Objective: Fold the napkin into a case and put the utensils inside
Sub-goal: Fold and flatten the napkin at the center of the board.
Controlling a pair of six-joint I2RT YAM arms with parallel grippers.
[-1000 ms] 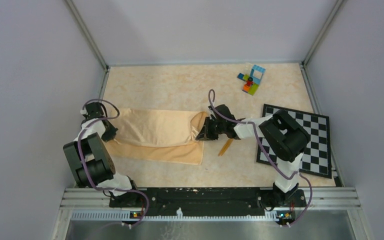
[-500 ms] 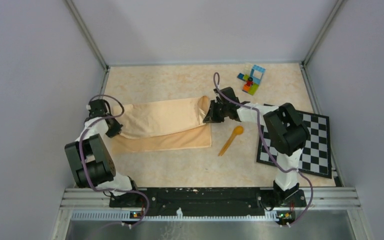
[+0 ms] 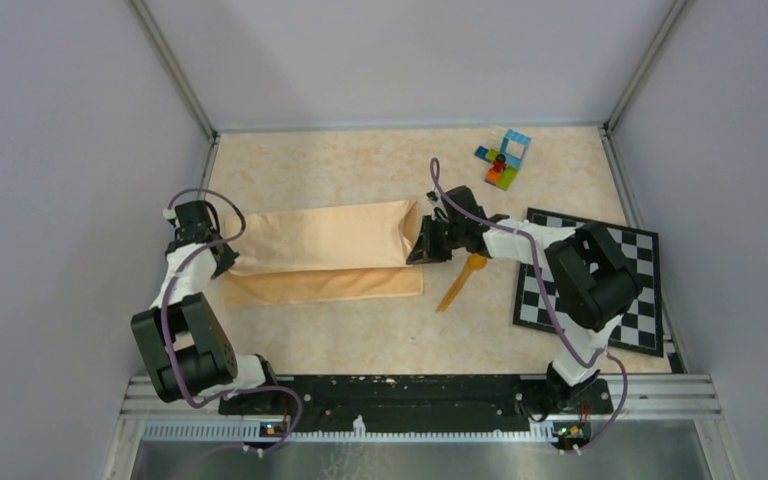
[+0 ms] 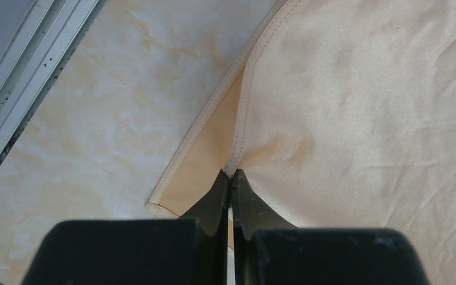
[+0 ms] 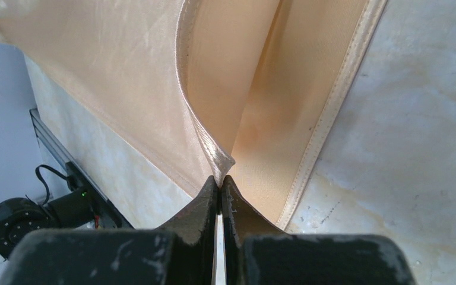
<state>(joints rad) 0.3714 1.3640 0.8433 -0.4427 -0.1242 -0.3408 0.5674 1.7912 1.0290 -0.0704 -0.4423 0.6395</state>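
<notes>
The peach-tan napkin (image 3: 320, 250) lies across the table's middle as a long strip, its upper layer folded over and lifted at both ends. My left gripper (image 3: 222, 258) is shut on the napkin's left hem (image 4: 233, 169). At the right end, my right gripper (image 3: 417, 250) pinches the stitched hem of the napkin (image 5: 217, 160); the loose layer arches up from it. Orange utensils, one of them a spoon (image 3: 463, 280), lie on the table just right of the napkin, under the right wrist.
A black-and-white checkered board (image 3: 620, 290) lies at the right, under the right arm. A cluster of multicoloured toy bricks (image 3: 502, 158) sits at the back right. Metal frame rails (image 4: 18, 77) run along the table's left edge.
Both grippers carried the napkin's top layer away from the arms, then slightly back toward them; the fold now lies flatter and straighter. The spoon, earlier partly hidden under the right wrist, shows more.
</notes>
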